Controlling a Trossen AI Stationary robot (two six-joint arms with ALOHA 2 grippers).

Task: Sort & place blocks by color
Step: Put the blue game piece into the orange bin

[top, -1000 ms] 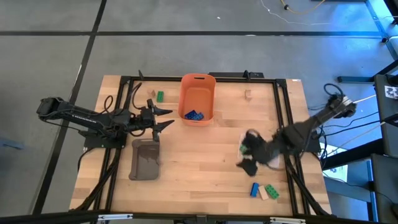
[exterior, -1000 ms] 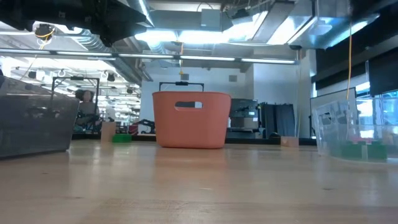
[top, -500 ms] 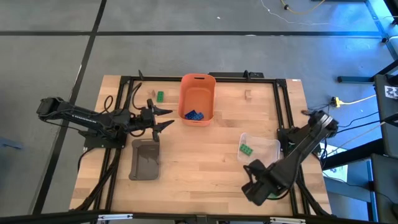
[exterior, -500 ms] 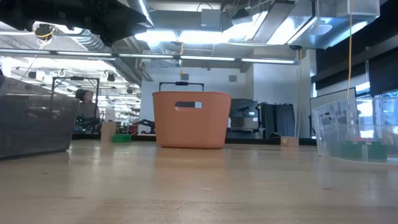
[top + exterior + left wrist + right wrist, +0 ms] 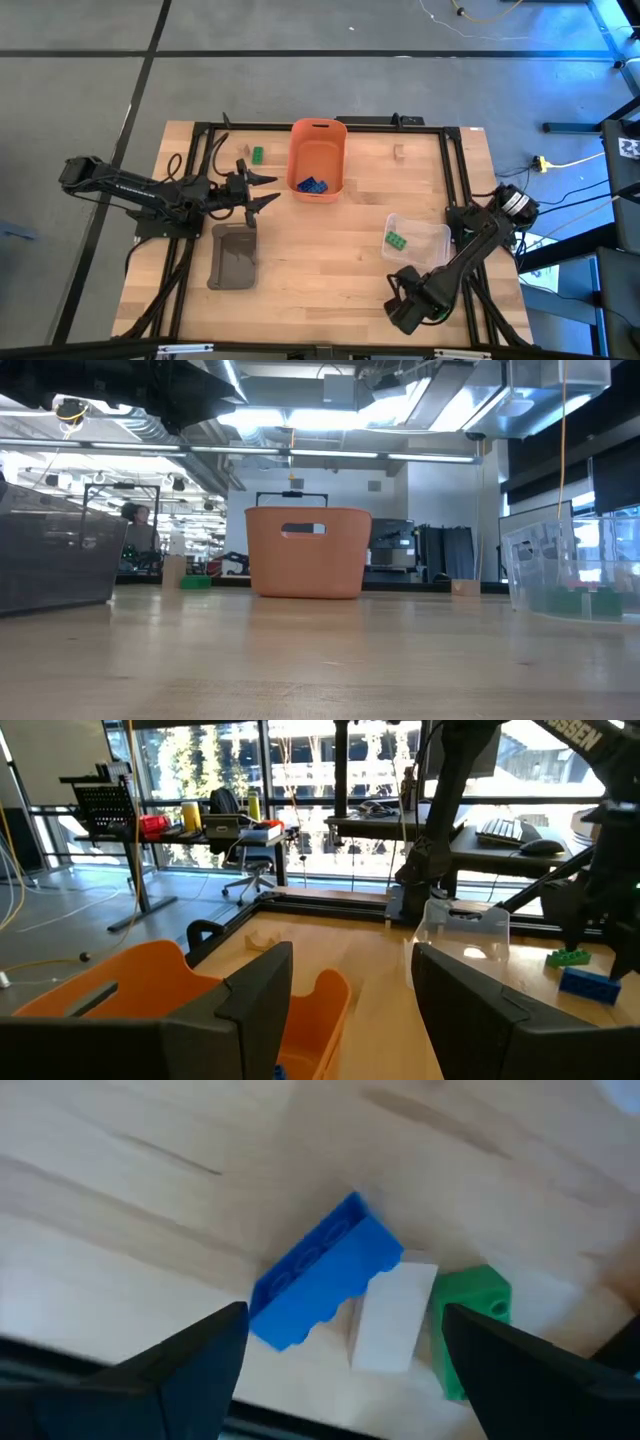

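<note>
- while the left gripper (image 5: 272,190) is waiting half open beside the orange bin (image 5: 317,152), the right gripper (image 5: 400,308) is hovering near the worktop's front edge — fingers spread wide, holding nothing.
- below it a blue block (image 5: 322,1284), a pale block (image 5: 390,1316) and a green block (image 5: 468,1320) are lying side by side, touching.

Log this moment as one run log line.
right gripper: open above blue block | left gripper: half open, waiting beside orange bin

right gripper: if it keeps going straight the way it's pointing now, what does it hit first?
Probably the blue block. The right gripper hangs open above a row of three, blue, pale block and green block, all on the table. Height above them is unclear.
</note>
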